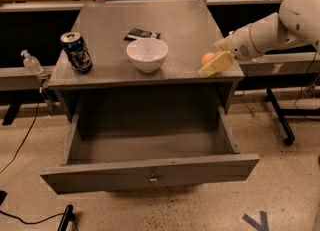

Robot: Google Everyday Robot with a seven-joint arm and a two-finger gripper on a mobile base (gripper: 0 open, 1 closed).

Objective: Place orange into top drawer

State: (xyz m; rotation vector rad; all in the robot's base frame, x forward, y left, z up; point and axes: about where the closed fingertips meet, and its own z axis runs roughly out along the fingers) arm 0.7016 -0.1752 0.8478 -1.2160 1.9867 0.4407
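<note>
Cream pincer (pixel 213 67) beside orange (pixel 206 57), white bowl (pixel 147 54) near

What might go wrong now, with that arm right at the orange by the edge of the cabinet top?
The gripper is at the front right edge of the cabinet top, right beside the orange. A glancing touch might roll the fruit off onto the floor. Also, the top drawer stands open below; released from high, the orange might bounce out.
</note>
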